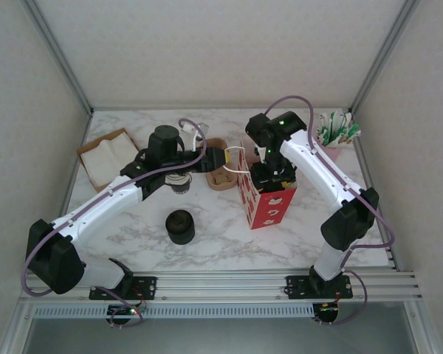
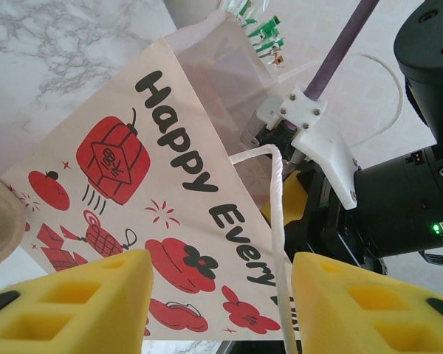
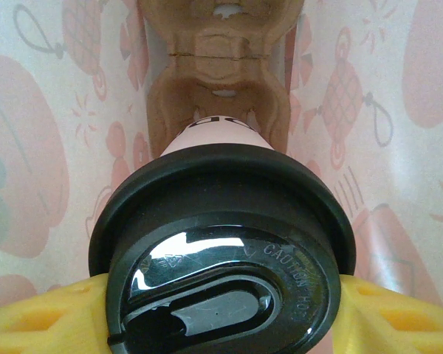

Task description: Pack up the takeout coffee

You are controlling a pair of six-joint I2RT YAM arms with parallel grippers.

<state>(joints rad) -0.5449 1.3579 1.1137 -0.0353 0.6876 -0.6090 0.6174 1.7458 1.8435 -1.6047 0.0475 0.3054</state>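
Right gripper [image 3: 221,313] lowered into the red-and-white paper bag [image 1: 273,206], fingers apparently clasping the takeout coffee [image 3: 221,243] inside the bag, over a brown pulp cup carrier [image 3: 218,74]. Left gripper [image 2: 221,295] beside the bag, jaws apart; the bag's white cord handle [image 2: 277,221] passes between them, unclamped.

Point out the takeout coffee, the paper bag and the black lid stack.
takeout coffee [image 3: 221,243]: right wrist view, on its black lid.
paper bag [image 1: 273,206]: top external view, on its red printed side.
black lid stack [image 1: 180,226]: top external view, on the stack's top.
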